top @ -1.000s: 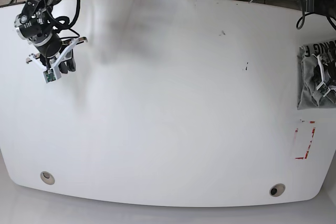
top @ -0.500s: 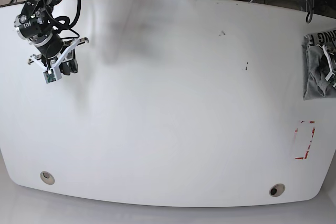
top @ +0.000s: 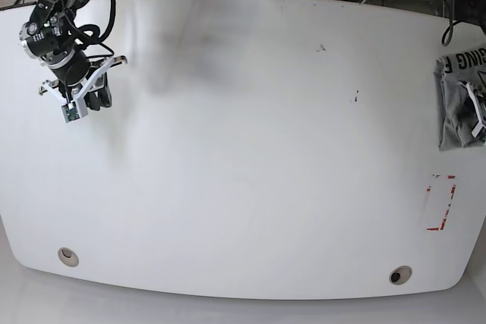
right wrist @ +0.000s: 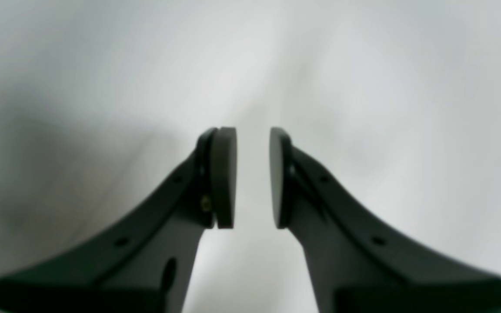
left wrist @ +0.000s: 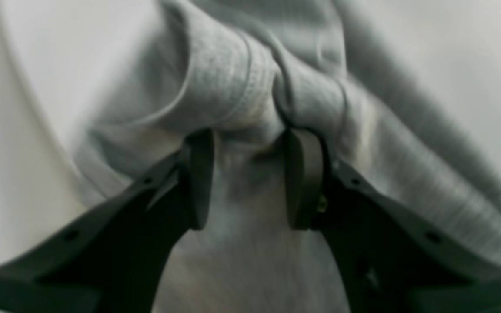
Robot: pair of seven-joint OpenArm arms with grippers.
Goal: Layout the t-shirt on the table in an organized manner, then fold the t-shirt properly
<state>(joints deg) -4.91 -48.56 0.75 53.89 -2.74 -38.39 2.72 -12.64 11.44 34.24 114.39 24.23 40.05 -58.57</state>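
T-shirt location: the t-shirt (top: 458, 100) sits bunched at the far right edge of the table (top: 243, 157); part runs out of the base view.
Handling: judged soft, light, limp; it will sag and drape; take hold at a hem or the ribbed collar (left wrist: 250, 87).
Orientation: crumpled; long axis cannot be told; lettering near the far edge.
Left gripper (left wrist: 250, 178): jaws part-open, clamped on a grey fold.
Right gripper (right wrist: 252, 178): narrow gap, holding nothing, over bare table.

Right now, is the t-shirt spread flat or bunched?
Bunched: the t-shirt sits crumpled at the table edge, folds gathered between the left gripper fingers.
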